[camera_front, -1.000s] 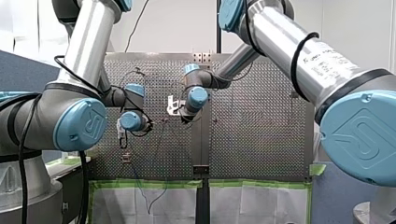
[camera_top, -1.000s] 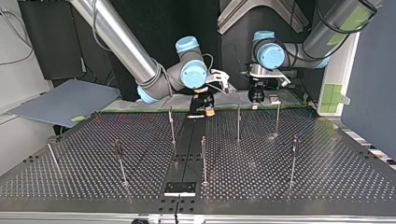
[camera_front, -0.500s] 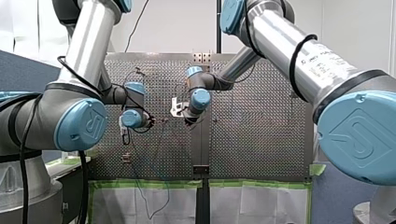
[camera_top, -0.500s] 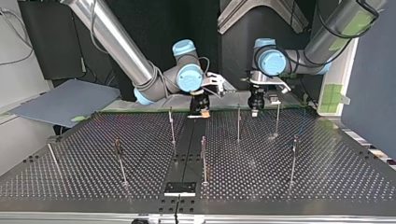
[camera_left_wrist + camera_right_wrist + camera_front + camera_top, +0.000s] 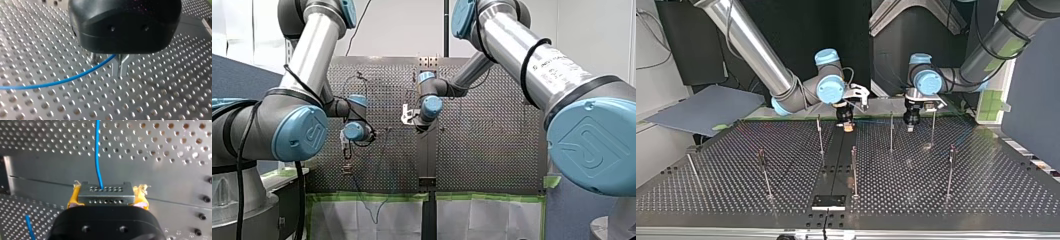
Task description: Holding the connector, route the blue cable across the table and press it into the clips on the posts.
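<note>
In the right wrist view a grey metal connector (image 5: 105,197) with rows of small holes sits between yellow pads, my right gripper (image 5: 107,190) shut on it. The blue cable (image 5: 97,152) leaves the connector's top and runs ahead over the perforated table. My left gripper (image 5: 120,71) has its metal fingers together just above the table, the blue cable (image 5: 62,80) caught at their base and trailing off to one side. In the top view my right gripper (image 5: 848,126) hangs near the far middle and my left gripper (image 5: 910,126) right of it, between two posts.
Several thin upright posts stand on the table, among them one (image 5: 820,134) beside my right gripper, two (image 5: 891,131) (image 5: 933,127) flanking my left, and one at the middle (image 5: 854,169). A black plate (image 5: 828,201) lies at the near edge. A grey board (image 5: 706,107) leans far left.
In the top view my right gripper has shifted left with the connector. My left gripper has come down closer to the table between the two posts.
</note>
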You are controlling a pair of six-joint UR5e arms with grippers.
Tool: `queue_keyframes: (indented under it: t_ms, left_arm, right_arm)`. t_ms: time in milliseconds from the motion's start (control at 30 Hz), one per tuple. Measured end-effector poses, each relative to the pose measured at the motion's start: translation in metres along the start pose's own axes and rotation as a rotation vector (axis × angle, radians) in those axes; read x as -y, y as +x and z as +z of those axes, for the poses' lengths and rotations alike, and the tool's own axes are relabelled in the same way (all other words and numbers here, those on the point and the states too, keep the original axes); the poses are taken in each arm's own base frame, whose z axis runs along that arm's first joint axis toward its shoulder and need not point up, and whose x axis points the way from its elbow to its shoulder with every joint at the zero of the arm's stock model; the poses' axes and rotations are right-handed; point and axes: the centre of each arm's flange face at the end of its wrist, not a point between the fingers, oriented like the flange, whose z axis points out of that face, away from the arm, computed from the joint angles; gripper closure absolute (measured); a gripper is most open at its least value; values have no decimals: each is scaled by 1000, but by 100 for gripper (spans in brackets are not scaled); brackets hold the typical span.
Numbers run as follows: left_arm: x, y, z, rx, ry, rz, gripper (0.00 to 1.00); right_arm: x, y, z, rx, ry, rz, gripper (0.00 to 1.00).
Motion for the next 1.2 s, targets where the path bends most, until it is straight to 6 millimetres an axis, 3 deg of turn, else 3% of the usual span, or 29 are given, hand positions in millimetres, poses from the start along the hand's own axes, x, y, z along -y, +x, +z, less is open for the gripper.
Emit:
queue_keyframes:
  t_ms: [100,167,200,267,300,367,500,533,567,867,1200]
  left_arm:
    - [-3,-2,10,5,-6,-2,91]
    - [-5,-5,14,9,-8,-2,78]
    - [-6,-6,16,9,-10,-1,78]
    - [-7,-6,16,5,-13,1,55]
    - [-7,-6,16,1,-14,2,55]
    - [-8,-6,16,-7,-16,3,35]
    - [-8,-4,13,-30,-20,7,35]
    - [-8,-4,13,-33,-20,8,29]
    - [-8,-4,13,-35,-21,8,0]
    - [-2,0,4,-85,-46,58,0]
    - [14,-7,-35,-124,-57,50,0]
  right_arm:
    - [-6,5,4,-14,-7,6,100]
    - [-9,8,6,-23,-10,8,100]
    - [-10,8,6,-25,-11,9,100]
    - [-12,10,7,-29,-13,10,100]
    - [-12,10,7,-29,-13,10,100]
    - [-13,10,7,-30,-14,9,100]
    - [-14,10,8,-29,-14,8,100]
    - [-14,11,8,-30,-14,7,100]
    - [-15,11,8,-30,-14,7,100]
    - [-17,11,9,-27,-17,7,100]
    - [-18,10,8,-21,-17,7,100]
